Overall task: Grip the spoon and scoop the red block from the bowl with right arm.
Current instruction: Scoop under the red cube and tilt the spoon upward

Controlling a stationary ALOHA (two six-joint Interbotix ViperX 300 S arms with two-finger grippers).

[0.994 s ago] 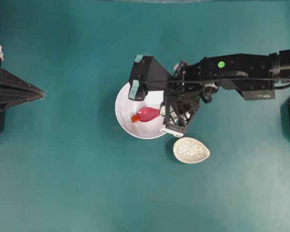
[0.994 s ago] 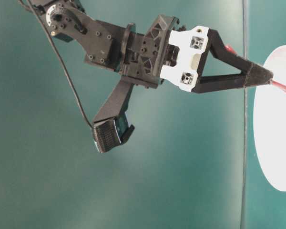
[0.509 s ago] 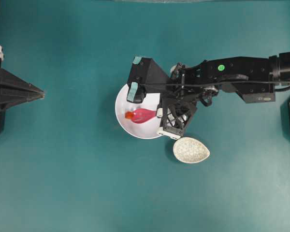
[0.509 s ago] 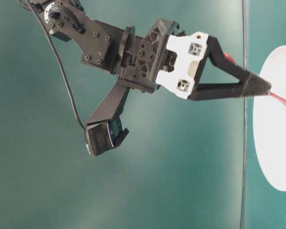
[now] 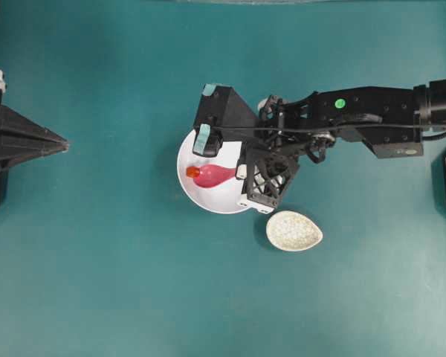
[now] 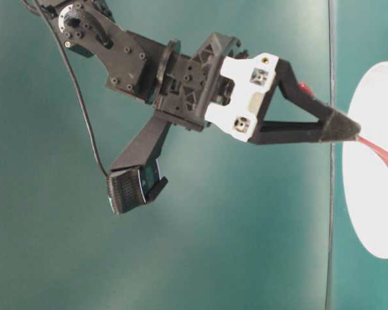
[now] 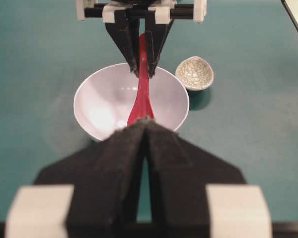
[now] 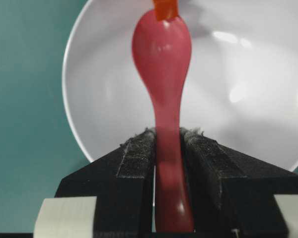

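Note:
My right gripper (image 8: 168, 136) is shut on the handle of the pink spoon (image 8: 162, 54). It reaches over the large white bowl (image 8: 99, 99). The spoon's scoop lies inside the bowl, and its tip touches the small red block (image 8: 166, 9). In the overhead view the right gripper (image 5: 239, 174) is at the bowl's right side. The spoon (image 5: 214, 175) points left, with the block (image 5: 192, 172) at its tip near the bowl's (image 5: 201, 199) left part. My left gripper (image 5: 59, 141) is shut and empty at the far left. In the left wrist view its fingers hide the block.
A small speckled egg-shaped dish (image 5: 293, 230) sits just right of and below the bowl in the overhead view, and at its upper right in the left wrist view (image 7: 194, 73). The right wrist camera with teal tape (image 5: 208, 134) hangs over the bowl's upper rim. The table is teal.
My right gripper has moved left with the spoon. The scoop has pushed the red block left and slightly up across the bowl. The left arm has not moved.

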